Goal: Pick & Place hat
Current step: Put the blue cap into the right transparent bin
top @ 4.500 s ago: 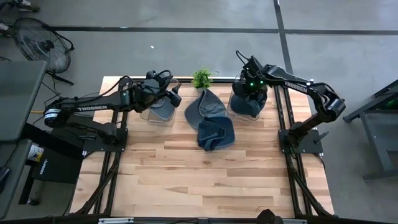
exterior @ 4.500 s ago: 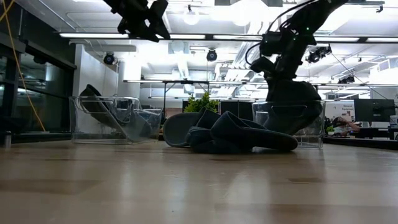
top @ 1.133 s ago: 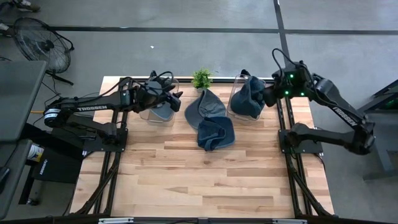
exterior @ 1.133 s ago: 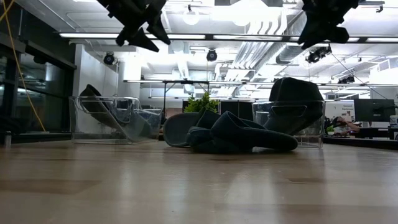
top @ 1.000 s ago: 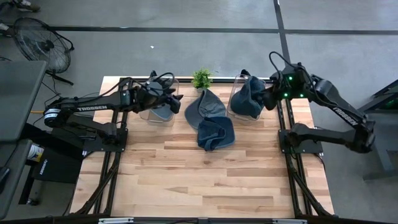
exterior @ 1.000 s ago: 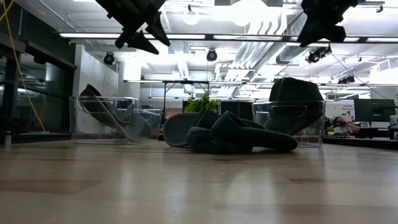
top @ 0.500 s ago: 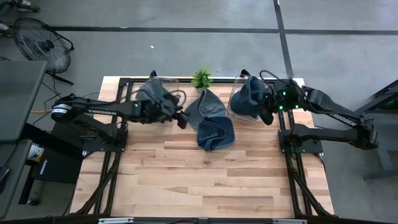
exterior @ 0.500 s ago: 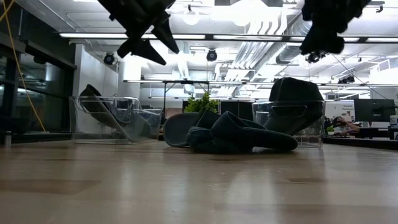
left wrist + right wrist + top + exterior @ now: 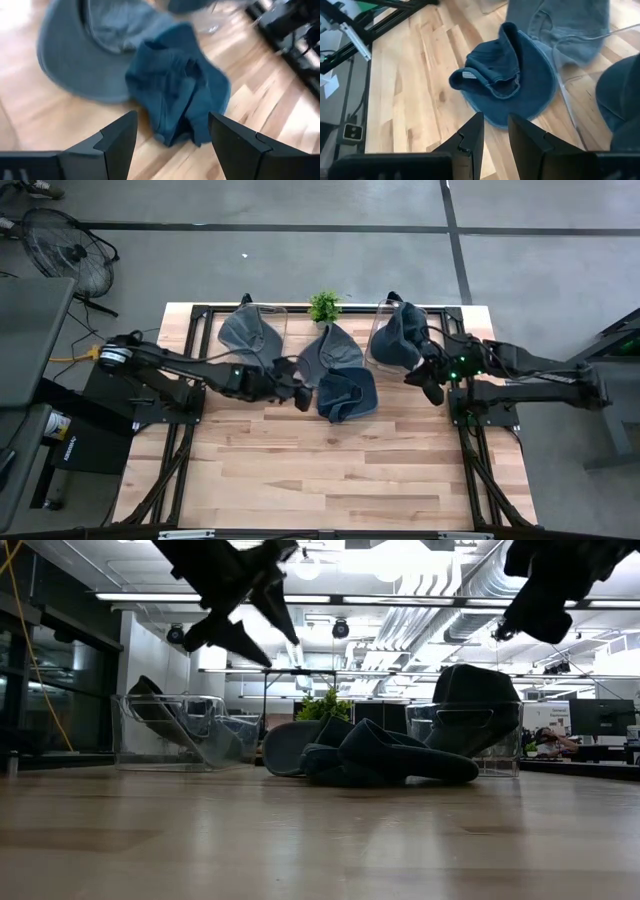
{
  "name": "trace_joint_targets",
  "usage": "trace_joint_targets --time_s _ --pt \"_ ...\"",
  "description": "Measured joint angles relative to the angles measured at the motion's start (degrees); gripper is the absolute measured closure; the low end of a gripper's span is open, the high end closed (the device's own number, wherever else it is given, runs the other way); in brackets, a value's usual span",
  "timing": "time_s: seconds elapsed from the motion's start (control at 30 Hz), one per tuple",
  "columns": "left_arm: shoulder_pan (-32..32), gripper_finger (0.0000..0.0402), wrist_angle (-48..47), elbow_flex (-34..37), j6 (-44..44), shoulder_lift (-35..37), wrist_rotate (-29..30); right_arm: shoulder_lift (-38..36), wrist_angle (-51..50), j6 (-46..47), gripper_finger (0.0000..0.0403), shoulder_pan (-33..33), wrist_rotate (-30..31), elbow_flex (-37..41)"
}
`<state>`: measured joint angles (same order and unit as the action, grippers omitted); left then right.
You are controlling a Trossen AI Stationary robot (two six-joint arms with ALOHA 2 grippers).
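High view: two hats are seen loose on the counter (image 9: 300,470). The dark blue hat (image 9: 348,394) lies crumpled mid-counter, touching the grey hat (image 9: 330,352) just behind it, toward the small plant (image 9: 323,305). A further grey hat (image 9: 248,330) sits in the left clear bin (image 9: 272,315), and a dark hat (image 9: 402,337) in the right clear bin (image 9: 380,330). The left claw (image 9: 299,394) is placed just beside the dark blue hat, on its left-bin side. The right claw (image 9: 432,383) is held near the dark blue hat's other side, by the right bin.

Low view: both claws are seen high above the counter. The dark blue hat (image 9: 385,762) is slumped in soft folds in front of the grey hat (image 9: 290,746).

Left wrist view: the left claw (image 9: 172,132) is spread wide, nothing between its fingers (image 9: 117,137). The dark blue hat (image 9: 180,95) is centred just ahead of it, overlapping the grey hat's brim (image 9: 75,65).

Right wrist view: the right claw (image 9: 494,135) is parted slightly and is empty. The dark blue hat (image 9: 512,80) is shown collapsed, its crown folded onto the brim.

Handling, as judged: light, limp fabric; it is expected to sag and drape when lifted. Not fragile, not slippery. The bunched crown ridge is best pinched, since the flat brim lies tight to the wood. The touching grey hat may be dragged along.
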<state>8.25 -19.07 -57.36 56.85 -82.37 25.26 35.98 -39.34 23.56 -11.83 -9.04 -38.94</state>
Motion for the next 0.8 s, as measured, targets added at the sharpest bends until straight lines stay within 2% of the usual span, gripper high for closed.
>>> trace_joint_targets --time_s 0.33,0.5,0.8 --pt "3.52 0.0163 2.82 0.01 7.23 -6.72 -0.79 0.03 -0.66 0.13 0.0320 7.64 5.77 0.02" --pt "3.40 0.0163 7.17 0.01 10.74 -10.32 -5.37 0.02 -0.70 1.96 0.0320 10.22 5.84 0.22" --pt "3.37 0.0163 8.76 -0.01 26.69 -16.48 -6.97 0.38 -1.05 3.44 0.0320 13.18 7.65 0.50"
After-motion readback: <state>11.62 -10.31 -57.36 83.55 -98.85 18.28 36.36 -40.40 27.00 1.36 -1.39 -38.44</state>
